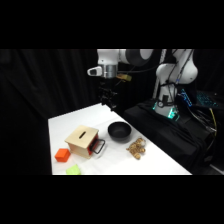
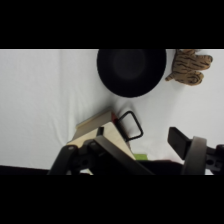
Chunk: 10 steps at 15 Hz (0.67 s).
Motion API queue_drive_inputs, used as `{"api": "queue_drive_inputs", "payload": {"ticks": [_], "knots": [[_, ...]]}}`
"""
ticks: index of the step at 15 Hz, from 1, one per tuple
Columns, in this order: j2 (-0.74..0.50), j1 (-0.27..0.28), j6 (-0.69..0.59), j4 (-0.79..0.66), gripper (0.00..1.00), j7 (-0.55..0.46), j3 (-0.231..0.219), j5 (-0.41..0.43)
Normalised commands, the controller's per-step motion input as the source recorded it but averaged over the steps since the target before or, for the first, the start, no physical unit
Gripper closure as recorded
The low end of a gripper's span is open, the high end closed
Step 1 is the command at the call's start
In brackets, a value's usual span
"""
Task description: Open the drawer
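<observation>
I am seeing the drawer [image 1: 93,145] sitting shut in its light-wood box, red-orange front and black loop handle [image 2: 130,125] facing outward.

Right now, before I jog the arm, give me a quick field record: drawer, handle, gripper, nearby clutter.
drawer: red-orange front in a light-wood box; appears shut or nearly so
handle: black loop, sticking out toward the black bowl
gripper: high above the table's far end, touching nothing; fingers spread in the wrist view
clutter: orange block and green item beside the box; striped tan toy past the bowl
task status: handle not yet gripped
</observation>
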Motion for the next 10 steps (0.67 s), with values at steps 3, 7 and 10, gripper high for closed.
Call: {"api": "queue_drive_inputs", "payload": {"ticks": [3, 7, 10], "knots": [[0.02, -0.005, 0.01, 0.03, 0.0, -0.03, 0.005, -0.002], [0.07, 0.023, 0.09, 0.08, 0.0, -0.12, 0.04, -0.112], [0.11, 0.057, 0.14, 0.12, 0.0, -0.2, 0.075, -0.23]]}}
